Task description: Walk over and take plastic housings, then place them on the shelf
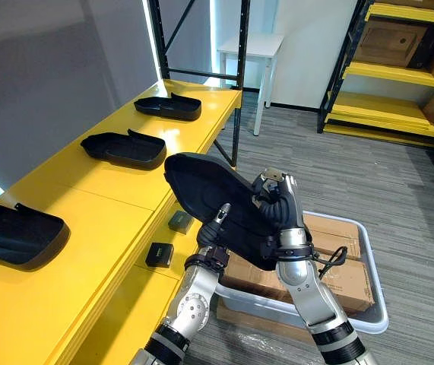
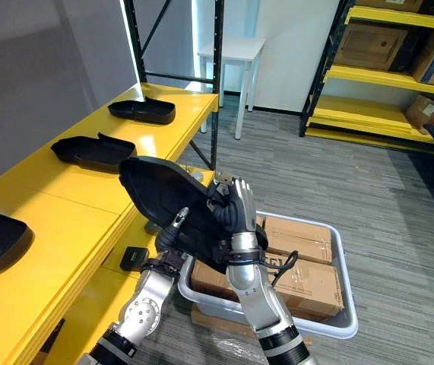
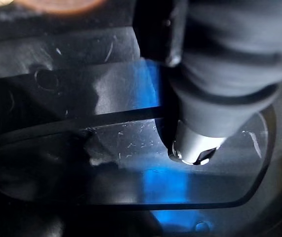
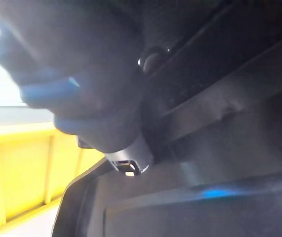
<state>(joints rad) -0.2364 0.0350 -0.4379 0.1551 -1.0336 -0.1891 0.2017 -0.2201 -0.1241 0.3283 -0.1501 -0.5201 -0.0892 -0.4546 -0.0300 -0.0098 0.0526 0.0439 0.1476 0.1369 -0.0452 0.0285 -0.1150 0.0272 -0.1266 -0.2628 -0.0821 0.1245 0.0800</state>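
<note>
Your right robot hand (image 1: 279, 214) is closed, fingers curled round the near edge of the black plastic housing (image 1: 205, 181), which it holds tilted in the air. Your left robot hand (image 1: 213, 232) touches the same housing just beside the right; its grip cannot be told. Left of both hands, the yellow shelf (image 1: 110, 194) carries three other housings.

Head stereo pair: high up, tilted down and forward, mid-range. Long yellow shelf board (image 1: 87, 228) runs along the left, grey carpet floor (image 1: 399, 190) on the right. Both eyes share the black moulded plastic housing (image 2: 163, 198) and the white plastic tub (image 1: 378, 289). Wrist cams: both almost against the housing; the right one also catches the shelf board.
</note>
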